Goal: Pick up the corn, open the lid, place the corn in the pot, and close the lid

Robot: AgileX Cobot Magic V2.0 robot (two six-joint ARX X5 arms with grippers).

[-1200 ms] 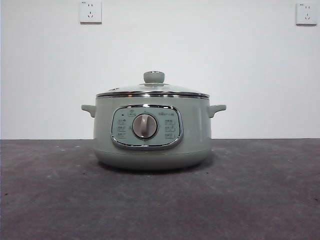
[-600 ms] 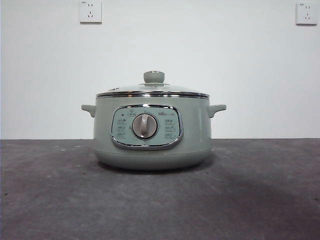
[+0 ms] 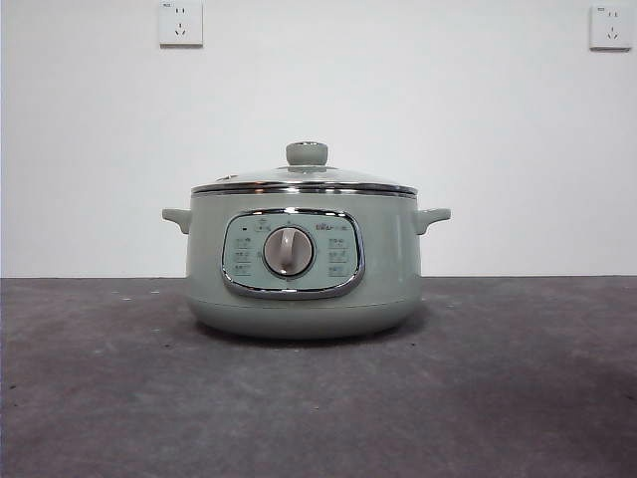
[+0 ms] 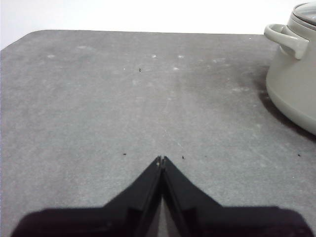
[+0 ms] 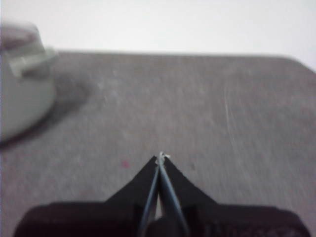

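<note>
The pale sage-green pot (image 3: 304,264) stands in the middle of the dark table, its grey dial (image 3: 289,251) facing the front view. The glass lid (image 3: 304,179) with its pale green knob (image 3: 307,153) sits shut on it. The corn is out of view. My left gripper (image 4: 161,159) is shut and empty over bare table, with the pot (image 4: 294,74) off to one side. My right gripper (image 5: 161,157) is shut and empty, with the pot (image 5: 22,84) blurred at the view's edge. Neither arm shows in the front view.
The grey table (image 3: 498,398) runs back to a white wall with two sockets (image 3: 180,23) (image 3: 609,27). The left wrist view shows the table's rounded far corner (image 4: 29,37).
</note>
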